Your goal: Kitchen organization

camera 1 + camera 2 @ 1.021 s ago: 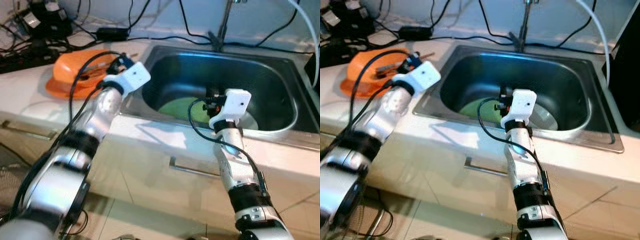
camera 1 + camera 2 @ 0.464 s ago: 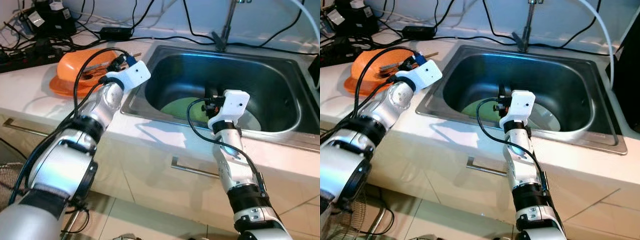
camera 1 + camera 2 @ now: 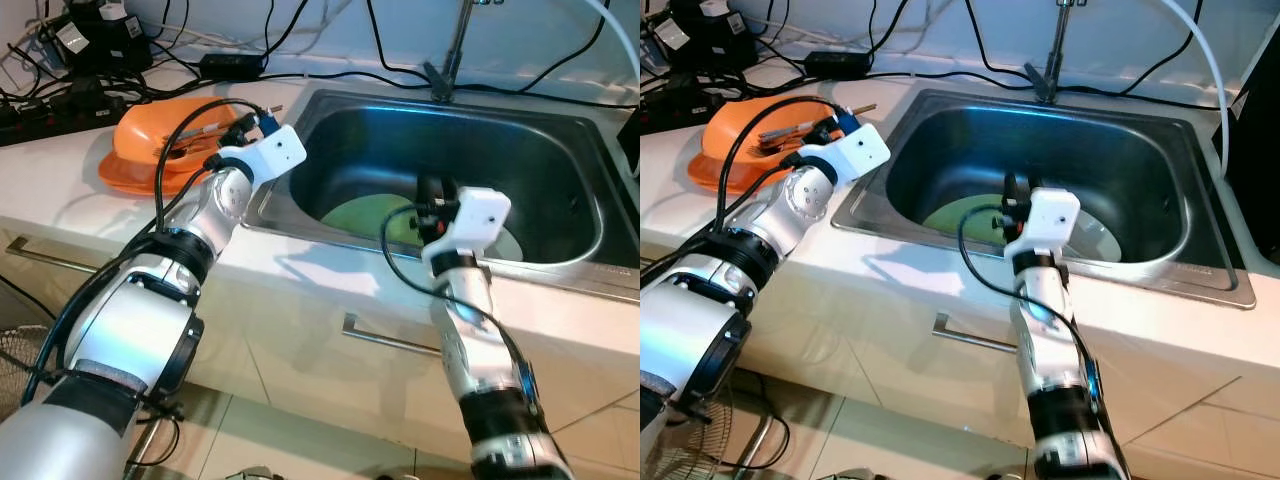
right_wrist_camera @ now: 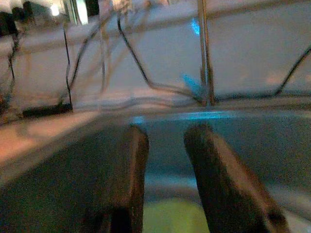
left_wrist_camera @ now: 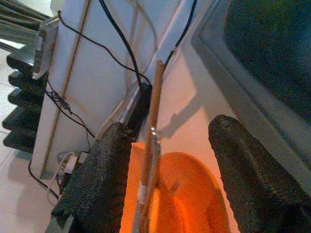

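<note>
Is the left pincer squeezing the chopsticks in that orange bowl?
No, the left pincer is open, its black fingers spread wide on either side of the chopsticks above the orange bowl.

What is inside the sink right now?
The sink holds a green plate on its floor, with a pale plate beside it. The right gripper hangs over them, open and holding nothing; its arm hides part of both plates.
</note>
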`<state>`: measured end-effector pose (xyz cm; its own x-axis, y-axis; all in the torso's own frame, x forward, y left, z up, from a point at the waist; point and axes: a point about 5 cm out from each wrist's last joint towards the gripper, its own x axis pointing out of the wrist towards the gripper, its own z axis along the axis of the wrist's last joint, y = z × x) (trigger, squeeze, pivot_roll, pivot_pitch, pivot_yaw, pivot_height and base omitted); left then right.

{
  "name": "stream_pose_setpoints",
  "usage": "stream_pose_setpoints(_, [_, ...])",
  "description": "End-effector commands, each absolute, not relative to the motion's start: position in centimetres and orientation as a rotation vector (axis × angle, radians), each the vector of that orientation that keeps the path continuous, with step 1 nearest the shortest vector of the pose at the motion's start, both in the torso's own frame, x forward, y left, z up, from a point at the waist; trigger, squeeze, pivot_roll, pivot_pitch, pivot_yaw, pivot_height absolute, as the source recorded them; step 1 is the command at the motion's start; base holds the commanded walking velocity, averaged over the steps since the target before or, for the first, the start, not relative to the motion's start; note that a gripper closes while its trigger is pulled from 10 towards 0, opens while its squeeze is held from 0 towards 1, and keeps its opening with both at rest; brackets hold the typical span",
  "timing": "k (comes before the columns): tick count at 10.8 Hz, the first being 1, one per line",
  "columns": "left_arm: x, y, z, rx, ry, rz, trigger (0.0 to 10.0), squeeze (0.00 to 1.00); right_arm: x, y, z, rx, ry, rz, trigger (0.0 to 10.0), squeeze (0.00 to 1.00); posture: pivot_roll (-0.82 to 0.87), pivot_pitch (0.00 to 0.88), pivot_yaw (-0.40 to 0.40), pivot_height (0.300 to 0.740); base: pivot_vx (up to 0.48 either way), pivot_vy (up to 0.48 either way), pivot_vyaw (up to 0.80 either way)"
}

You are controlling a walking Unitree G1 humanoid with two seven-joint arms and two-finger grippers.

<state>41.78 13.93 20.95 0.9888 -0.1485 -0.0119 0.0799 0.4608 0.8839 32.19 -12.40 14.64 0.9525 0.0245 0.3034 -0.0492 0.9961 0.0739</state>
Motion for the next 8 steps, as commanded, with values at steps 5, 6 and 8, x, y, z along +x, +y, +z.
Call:
stream_pose_setpoints(5, [42.2,15.9,22.7,1.101,-0.055,-0.001,10.0,0.00,31.0,-12.3,14.1,0.076,-0.271,0.033,10.0,0.00,-0.01,0.119,0.045,0.740,0.000,0.000,0.00])
stream_pose_setpoints(6, [42.2,16.1,22.6,1.101,-0.047,0.001,0.7,0.00,30.9,-12.4,14.1,0.075,-0.267,0.032,10.0,0.00,-0.02,0.124,0.044,0.740,0.000,0.000,0.00])
stream_pose_setpoints(8, [42.2,16.2,22.6,1.100,-0.042,0.004,0.0,0.00,30.8,-12.4,14.1,0.074,-0.262,0.031,10.0,0.00,-0.02,0.123,0.042,0.740,0.000,0.000,0.00])
